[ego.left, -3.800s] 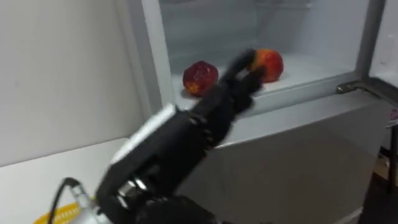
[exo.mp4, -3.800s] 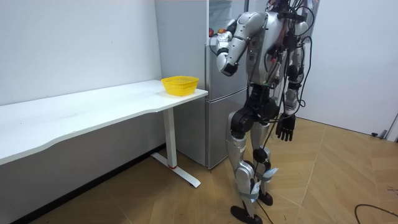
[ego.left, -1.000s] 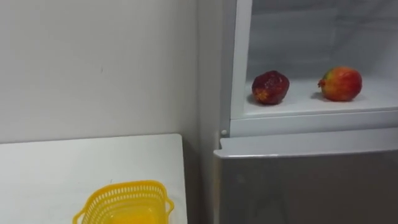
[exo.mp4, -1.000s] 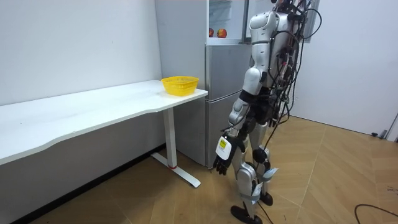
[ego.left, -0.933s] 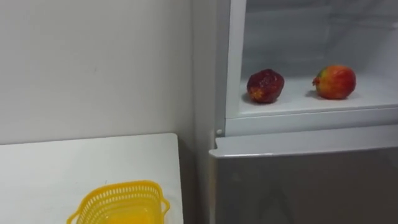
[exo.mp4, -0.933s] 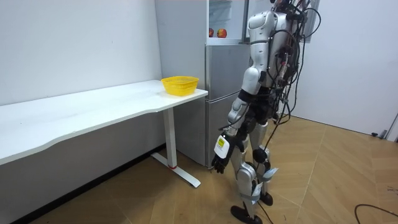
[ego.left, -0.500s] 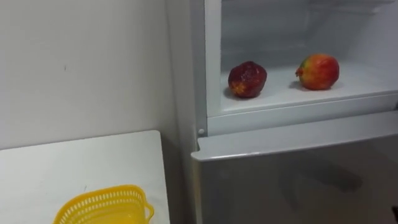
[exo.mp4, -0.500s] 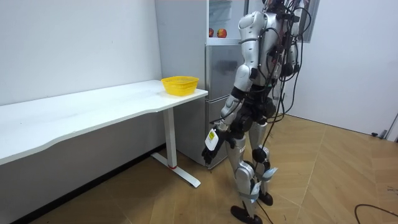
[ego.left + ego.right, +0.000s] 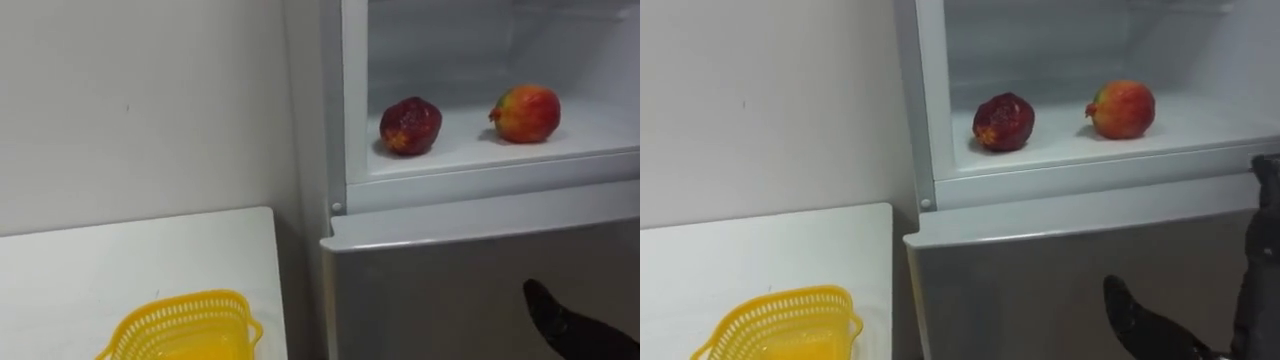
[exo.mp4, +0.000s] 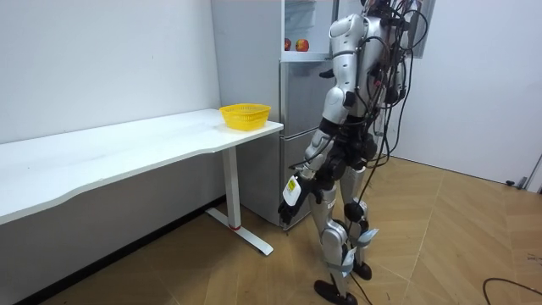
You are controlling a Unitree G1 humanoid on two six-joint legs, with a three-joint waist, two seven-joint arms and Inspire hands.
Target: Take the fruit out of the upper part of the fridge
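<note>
On upper fridge shelf [image 9: 600, 138]: dark red fruit [image 9: 410, 125], red-yellow fruit [image 9: 526, 113], apart. Beside it, yellow basket [image 9: 190, 300] on desk [image 9: 120, 260]. For right hand [image 9: 565, 322], low in front, and left hand [image 10: 290, 196], hanging: fingers cannot tell.

Place: a bare test room set up like a home kitchen.
Signs: fridge [image 10: 306, 102], long white desk [image 10: 127, 152], plain walls [image 10: 102, 59], wooden floor [image 10: 449, 237].

Silver limbs, black robot hand [image 9: 1135, 318]
</note>
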